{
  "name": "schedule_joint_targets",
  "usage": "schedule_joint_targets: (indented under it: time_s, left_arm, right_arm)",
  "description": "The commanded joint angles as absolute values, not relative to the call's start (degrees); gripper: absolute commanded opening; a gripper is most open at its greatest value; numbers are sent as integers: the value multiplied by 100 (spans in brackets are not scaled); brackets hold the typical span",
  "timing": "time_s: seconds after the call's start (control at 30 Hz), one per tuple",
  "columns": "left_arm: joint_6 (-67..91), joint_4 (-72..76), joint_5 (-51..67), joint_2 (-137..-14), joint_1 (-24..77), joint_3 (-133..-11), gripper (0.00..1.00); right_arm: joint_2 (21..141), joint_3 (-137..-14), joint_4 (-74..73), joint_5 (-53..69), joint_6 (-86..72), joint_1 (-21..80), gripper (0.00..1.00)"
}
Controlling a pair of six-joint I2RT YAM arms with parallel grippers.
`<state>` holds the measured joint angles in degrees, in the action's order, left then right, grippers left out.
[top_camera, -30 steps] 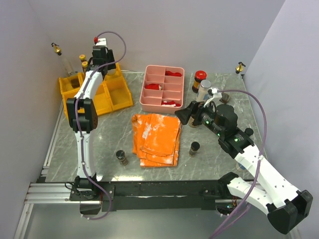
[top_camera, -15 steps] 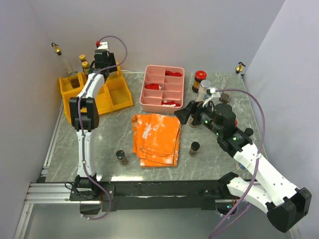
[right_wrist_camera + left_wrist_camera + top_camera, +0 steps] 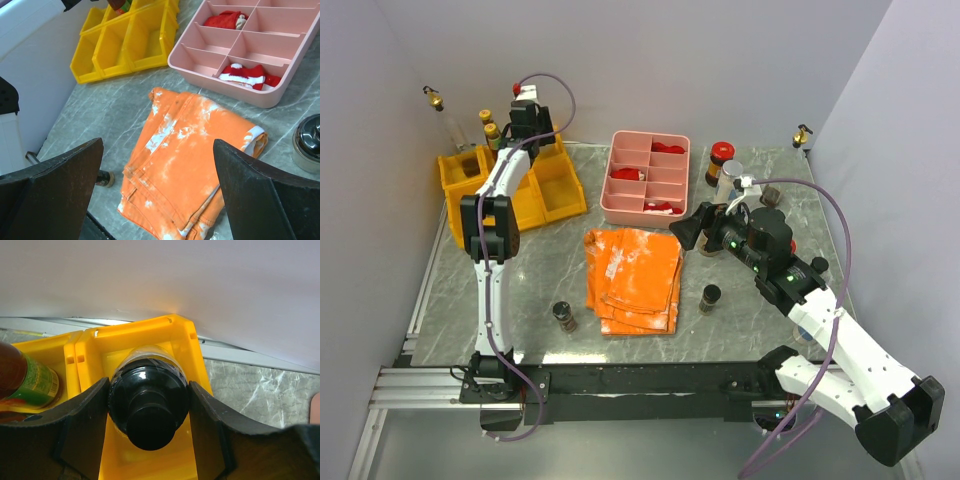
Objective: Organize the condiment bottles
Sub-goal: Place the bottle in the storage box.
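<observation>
My left gripper [image 3: 524, 112] is raised over the back of the yellow bins [image 3: 558, 190] and is shut on a black-capped bottle [image 3: 149, 407], which stands in one bin compartment [image 3: 165, 332]. A brown bottle with a green label [image 3: 25, 382] stands in the neighbouring compartment. My right gripper [image 3: 704, 232] is open with nothing in it, above the orange cloth's right edge [image 3: 195, 150]. Small dark jars [image 3: 710, 298] stand on the table at the front left [image 3: 564, 317] and right of the cloth. A red-capped bottle [image 3: 720, 163] and a silver-capped jar [image 3: 729, 181] stand right of the pink tray.
The pink divided tray [image 3: 648, 205] with red pieces sits at the back centre. The folded orange cloth [image 3: 633, 277] lies mid-table. Yellow-capped bottles [image 3: 490, 128] stand at the back of the bins. Walls close in behind and on both sides.
My left gripper has come down a little over the bins with the bottle still held, then stayed put. The right arm has barely moved.
</observation>
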<state>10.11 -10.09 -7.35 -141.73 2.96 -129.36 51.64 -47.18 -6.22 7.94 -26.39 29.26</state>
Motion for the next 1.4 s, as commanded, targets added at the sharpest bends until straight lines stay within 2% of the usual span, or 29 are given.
schedule_joint_targets:
  time_s: [0.0,0.2,0.43,1.0,1.13,1.37]
  left_arm:
    - [940,-290,-712,-14150,272,-13368,51]
    - [932,-237,-729,-14168,255,-13377,53]
    - [940,-202,-703,-14221,237,-13377,63]
    - [888,-70,-677,-14273,229,-13324,70]
    - [879,-35,-668,-14212,229,-13289,79]
    - [975,-44,-501,-13695,237,-12895,87]
  right_arm:
    - [5142,-4860,-483,703,-2549,2935,98]
    - [5133,-4869,-492,703,-2549,2936,98]
    - [5115,-4869,-518,686,-2540,2927,98]
    - [5115,-4869,-518,668,-2540,2927,99]
    - [5115,-4869,-519,659,-2531,2936,99]
    - [5089,-4887,-527,668,-2523,2936,99]
